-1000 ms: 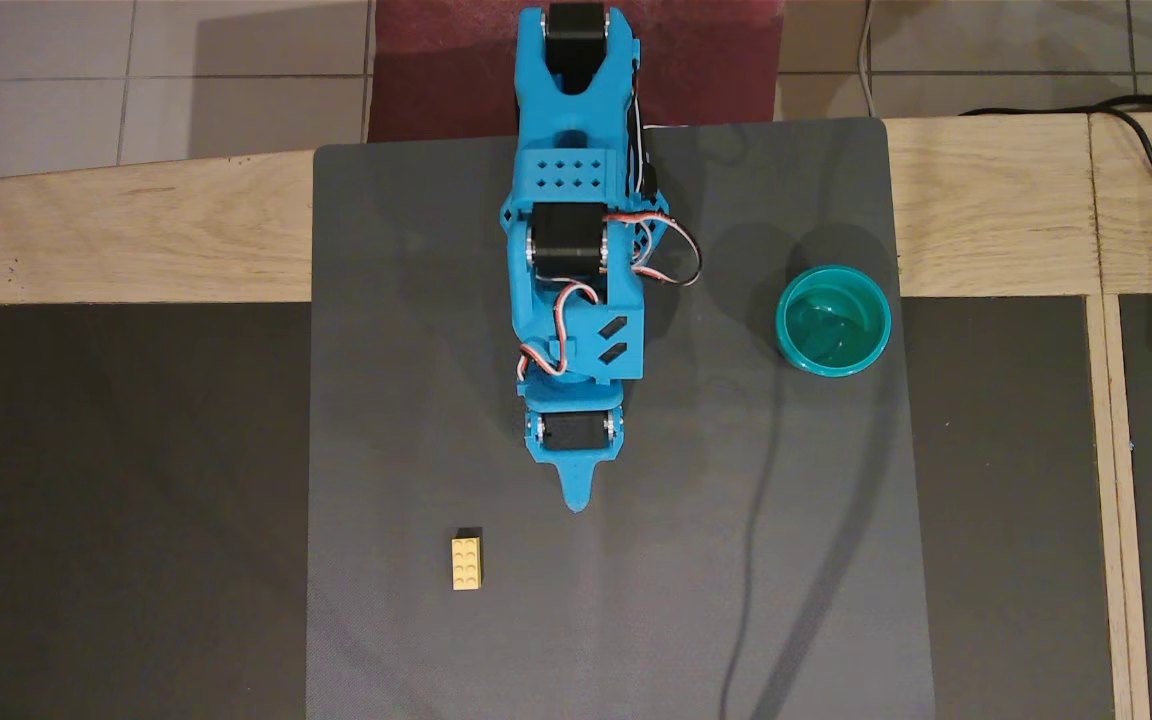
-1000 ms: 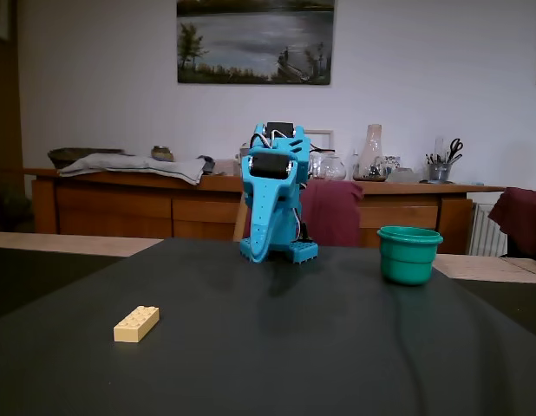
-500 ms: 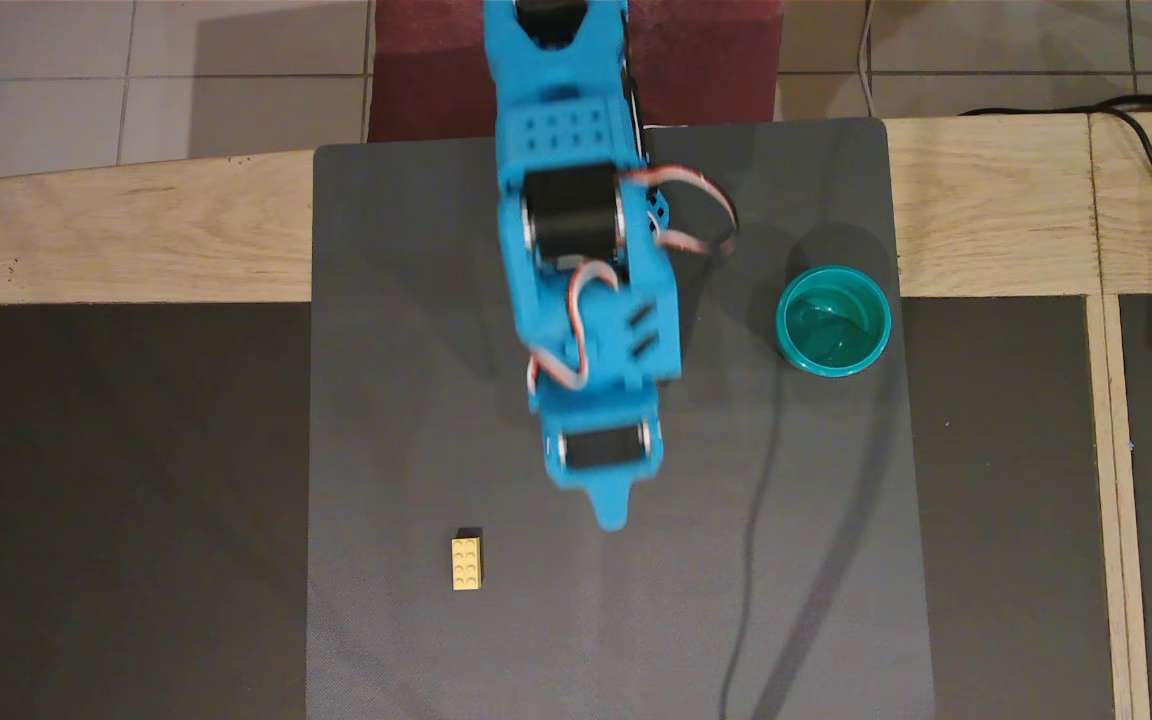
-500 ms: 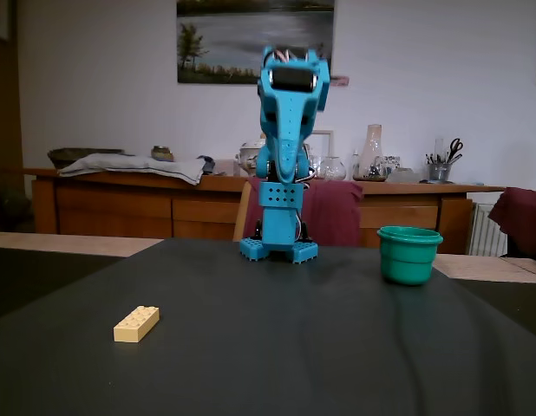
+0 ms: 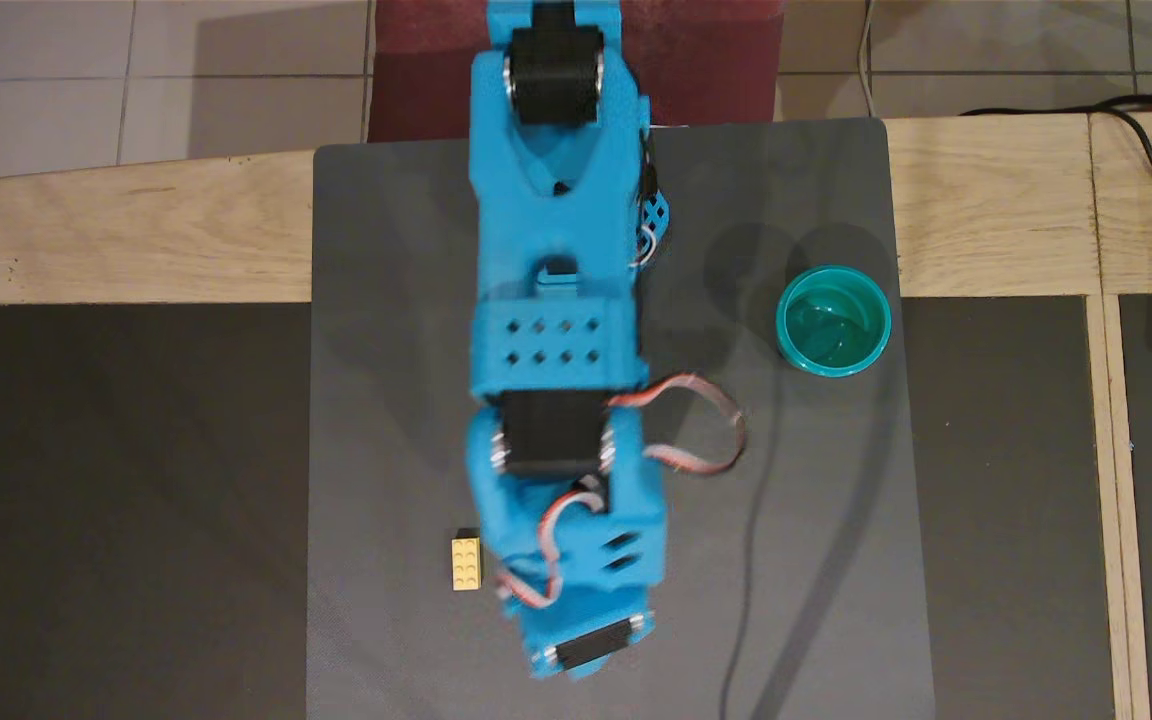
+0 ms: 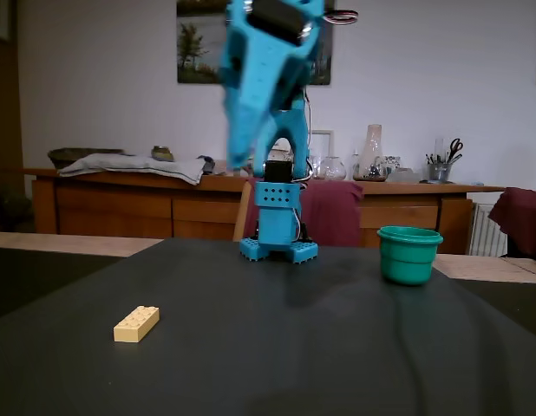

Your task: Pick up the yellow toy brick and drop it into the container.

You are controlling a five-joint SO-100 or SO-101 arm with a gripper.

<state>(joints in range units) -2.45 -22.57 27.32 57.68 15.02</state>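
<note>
1. The tool (image 6: 239, 156) is seen in the fixed view as a blurred blue tip held high above the table (image 6: 277, 364), pointing down; nothing is held in it, and whether its jaws are parted or closed cannot be told. In the overhead view the fingertips are hidden under the wrist.
2. The arm (image 5: 556, 330) is stretched forward over the grey mat (image 5: 386, 350), its wrist housing seen just beside the brick in the overhead view.
3. The yellow toy brick (image 5: 467, 563) is seen lying flat on the mat, studs up, untouched; in the fixed view it (image 6: 136, 323) is low on the left, well below the tool.
4. The container (image 5: 833, 320) is found upright near the mat's right edge, well apart from the brick and apparently empty.
5. The step in hand is judged to be the reach toward the brick.
6. Next, the tool needs to be shifted slightly left in the overhead view, opened, and lowered so the brick's narrow sides are straddled.
</note>
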